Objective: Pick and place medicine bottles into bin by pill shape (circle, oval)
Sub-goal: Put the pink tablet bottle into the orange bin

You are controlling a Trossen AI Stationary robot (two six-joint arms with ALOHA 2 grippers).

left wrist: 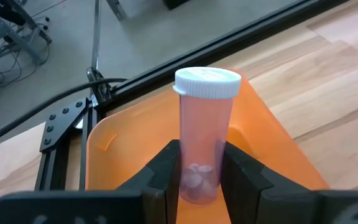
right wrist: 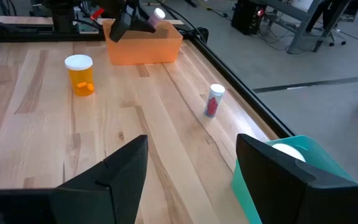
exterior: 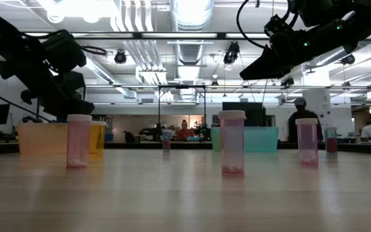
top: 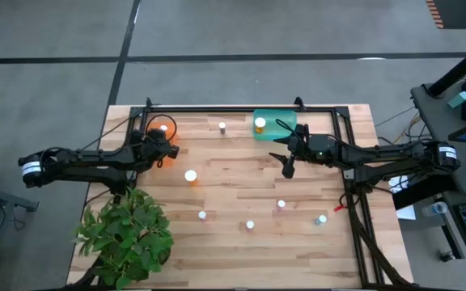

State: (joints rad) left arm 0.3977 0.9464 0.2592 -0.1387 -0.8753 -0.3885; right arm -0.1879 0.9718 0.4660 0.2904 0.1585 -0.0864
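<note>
Pink-tinted plastic with a white cap, holding a few pills at its bottom, is what is clamped between the fingers of the left gripper (left wrist: 199, 177): a bottle (left wrist: 202, 134) is gripped upright above the orange bin (left wrist: 107, 149), which is seen at the upper left of the table in the high view (top: 162, 126); the left gripper (top: 165, 150) is placed there at that bin's near edge. The right gripper (right wrist: 191, 165) is held with its fingers wide apart and nothing between them, raised above the table near the teal bin (right wrist: 328, 171); in the high view it (top: 288, 166) is found just below and right of the teal bin (top: 285, 121), at upper centre, in which a yellow bottle (top: 260, 124) is seen. An orange bottle (top: 191, 176) is stood on the wooden table (top: 233, 250) left of centre; a small one (top: 222, 126) is stood between the bins; four more (top: 202, 215), (top: 250, 225), (top: 281, 204), (top: 321, 218) are spread along the lower middle of the frame. A potted plant (top: 126, 233) is placed at the lower left. In the low view, people (exterior: 299, 119) are seen far behind the table.
</note>
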